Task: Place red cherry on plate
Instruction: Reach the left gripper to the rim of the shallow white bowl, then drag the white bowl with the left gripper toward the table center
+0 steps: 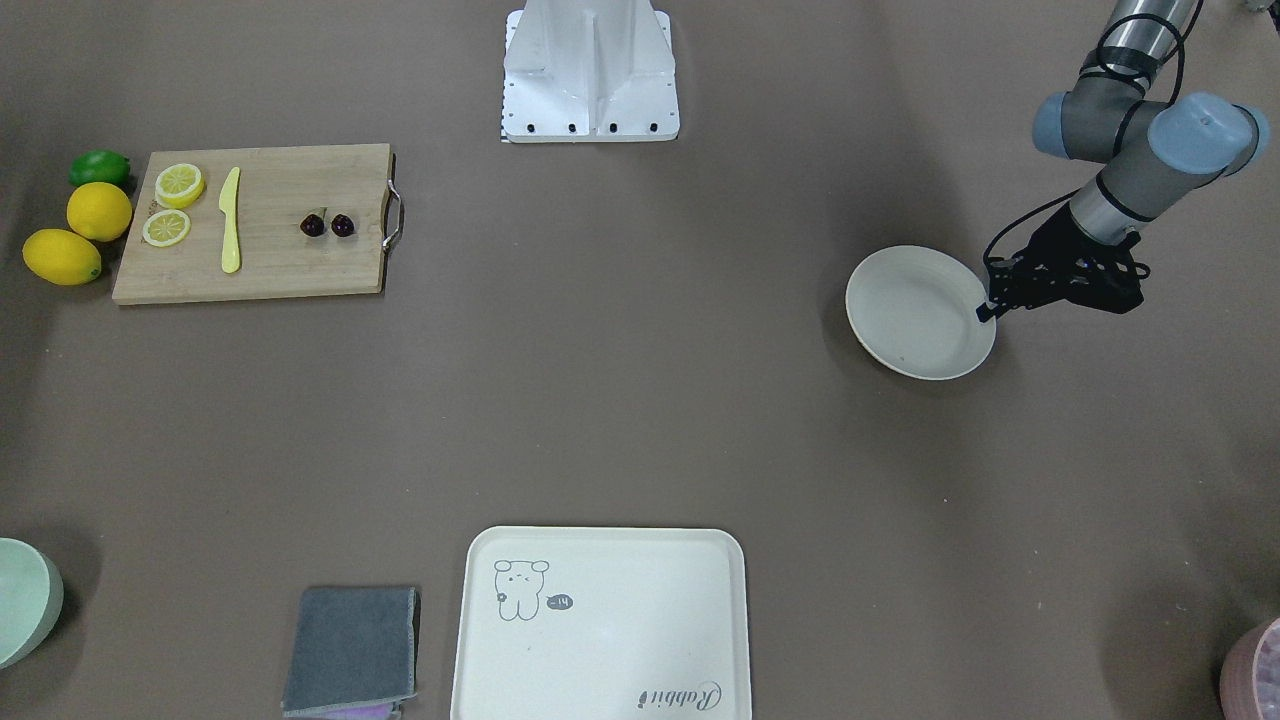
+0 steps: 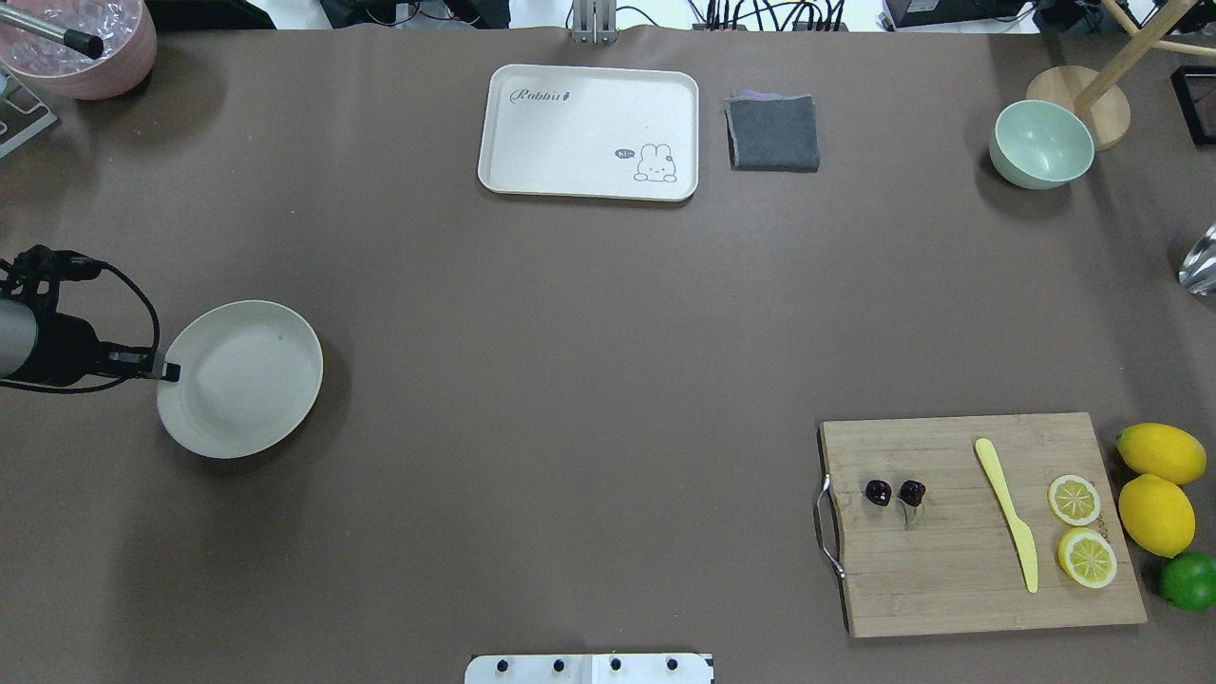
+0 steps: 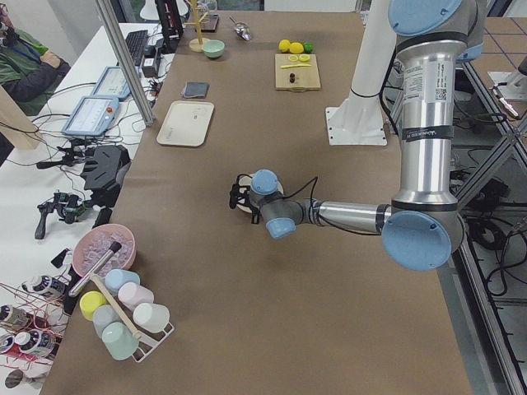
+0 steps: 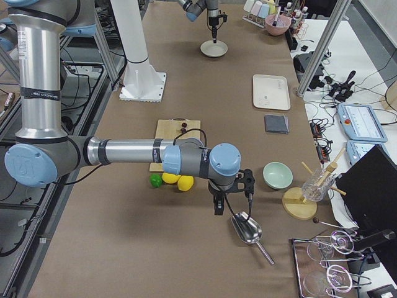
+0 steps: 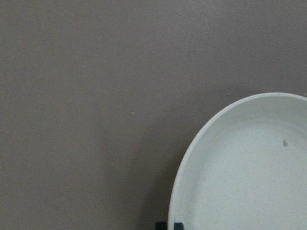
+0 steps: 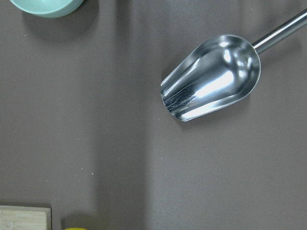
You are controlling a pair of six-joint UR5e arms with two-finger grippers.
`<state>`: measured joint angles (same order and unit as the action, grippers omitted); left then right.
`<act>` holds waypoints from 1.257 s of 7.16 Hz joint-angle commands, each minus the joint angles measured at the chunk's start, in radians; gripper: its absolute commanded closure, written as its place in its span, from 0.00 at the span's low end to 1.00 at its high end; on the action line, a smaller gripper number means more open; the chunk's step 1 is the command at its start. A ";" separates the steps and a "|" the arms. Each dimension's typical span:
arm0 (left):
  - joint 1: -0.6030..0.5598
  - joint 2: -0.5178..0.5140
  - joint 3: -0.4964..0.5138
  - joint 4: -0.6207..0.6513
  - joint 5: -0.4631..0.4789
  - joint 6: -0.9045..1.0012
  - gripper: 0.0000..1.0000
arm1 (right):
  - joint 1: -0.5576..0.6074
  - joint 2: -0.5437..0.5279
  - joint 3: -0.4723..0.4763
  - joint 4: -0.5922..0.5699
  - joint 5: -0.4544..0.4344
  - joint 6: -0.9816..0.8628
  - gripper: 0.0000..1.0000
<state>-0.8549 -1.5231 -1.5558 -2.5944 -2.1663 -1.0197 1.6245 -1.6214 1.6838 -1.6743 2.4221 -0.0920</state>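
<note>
The red cherry [image 1: 328,225] [image 2: 894,493], two tiny dark maroon fruits, lies on a wooden cutting board [image 1: 270,265] near its metal handle. Far across the table sits the round off-white plate [image 1: 915,335] [image 2: 242,399]. My left gripper [image 1: 988,310] [image 2: 171,371] points down at the plate's outer rim, and its thin fingertips [image 5: 161,224] are closed together with the rim between them. My right gripper [image 4: 218,208] appears only in the exterior right view, hanging beyond the board's lemon end, far from the cherry. It is wide open.
On the board lie a yellow knife [image 2: 1007,513] and two lemon slices [image 2: 1074,500]; lemons [image 2: 1157,513] and a lime [image 2: 1189,580] sit beside it. A cream tray [image 2: 589,104], grey cloth [image 2: 773,133], green bowl [image 2: 1041,144] and metal scoop [image 6: 213,76] stand around the edges.
</note>
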 commanded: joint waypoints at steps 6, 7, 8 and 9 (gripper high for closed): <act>0.010 -0.319 -0.026 0.086 -0.024 -0.332 1.00 | 0.000 -0.008 0.001 0.005 0.009 -0.009 0.00; 0.090 -0.394 -0.038 0.129 0.062 -0.426 1.00 | 0.000 -0.009 -0.002 0.030 0.008 -0.005 0.00; 0.190 -0.457 -0.084 0.226 0.169 -0.480 1.00 | 0.000 -0.009 -0.006 0.036 0.008 -0.005 0.00; 0.303 -0.491 -0.113 0.308 0.300 -0.485 1.00 | 0.000 -0.009 -0.007 0.036 0.008 -0.005 0.00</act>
<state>-0.6799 -1.9581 -1.6311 -2.3826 -2.0108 -1.4704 1.6245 -1.6301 1.6791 -1.6429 2.4299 -0.0970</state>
